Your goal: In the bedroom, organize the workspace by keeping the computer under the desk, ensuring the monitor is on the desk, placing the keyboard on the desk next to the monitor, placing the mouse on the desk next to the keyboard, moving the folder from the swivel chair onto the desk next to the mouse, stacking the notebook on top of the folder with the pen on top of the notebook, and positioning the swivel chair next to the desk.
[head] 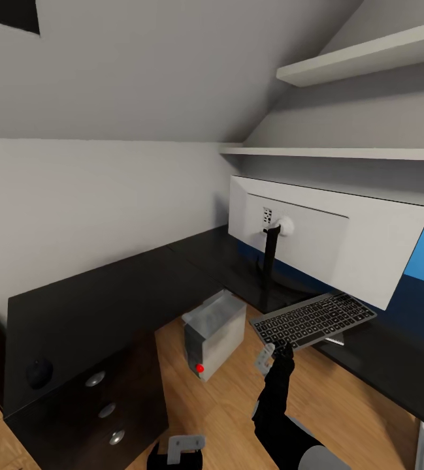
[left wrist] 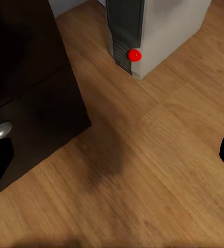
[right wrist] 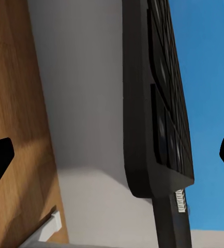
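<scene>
Slim grey-framed keyboard with dark keys (head: 314,320) resting, not held, between wide-open jaws of right gripper (head: 276,356), over black L-shaped desk (head: 94,307) edge, beside white-backed monitor (head: 329,241). Best kept flat and level, clear of monitor stem. Left gripper (head: 185,445) spread wide over floor, empty. Small black mouse (head: 40,373) dim on desk corner.
</scene>
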You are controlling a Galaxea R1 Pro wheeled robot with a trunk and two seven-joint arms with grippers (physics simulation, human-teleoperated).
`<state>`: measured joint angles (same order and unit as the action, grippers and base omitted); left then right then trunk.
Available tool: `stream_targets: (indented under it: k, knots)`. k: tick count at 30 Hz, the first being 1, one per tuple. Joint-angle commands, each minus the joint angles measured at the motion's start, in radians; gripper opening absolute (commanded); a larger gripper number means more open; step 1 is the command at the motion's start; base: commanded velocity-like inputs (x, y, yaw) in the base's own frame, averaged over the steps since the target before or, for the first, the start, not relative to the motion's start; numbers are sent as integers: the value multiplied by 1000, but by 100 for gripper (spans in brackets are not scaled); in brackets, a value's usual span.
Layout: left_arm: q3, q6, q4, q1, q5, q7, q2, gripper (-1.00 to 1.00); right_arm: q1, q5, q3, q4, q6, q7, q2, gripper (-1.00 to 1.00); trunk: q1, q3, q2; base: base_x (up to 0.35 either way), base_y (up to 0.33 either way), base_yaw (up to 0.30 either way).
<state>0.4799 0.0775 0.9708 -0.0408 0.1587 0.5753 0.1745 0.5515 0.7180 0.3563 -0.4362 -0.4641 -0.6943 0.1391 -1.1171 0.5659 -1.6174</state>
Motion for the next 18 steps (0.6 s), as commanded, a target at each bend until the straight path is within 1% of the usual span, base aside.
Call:
stream_targets:
  k: [1, 8, 13, 18]
  knots:
    - [2, 5, 1, -1, 2, 6, 0, 100, 1, 4, 3, 1, -8, -2, 0, 100, 0, 1, -1, 0, 0, 0]
    - [2, 5, 0, -1, 2, 6, 0, 100, 1, 5, 3, 1, -8, -2, 0, 100, 0, 1, -1, 7, 0, 0]
    - [2, 5, 0, -1, 2, 6, 0, 100, 1, 5, 3, 1, -8, -2, 0, 100, 0, 1, -1, 176, 26, 0]
    - [2, 5, 0, -1, 2, 6, 0, 100, 1, 5, 3, 1, -8, -2, 0, 100, 0, 1, -1, 57, 7, 0]
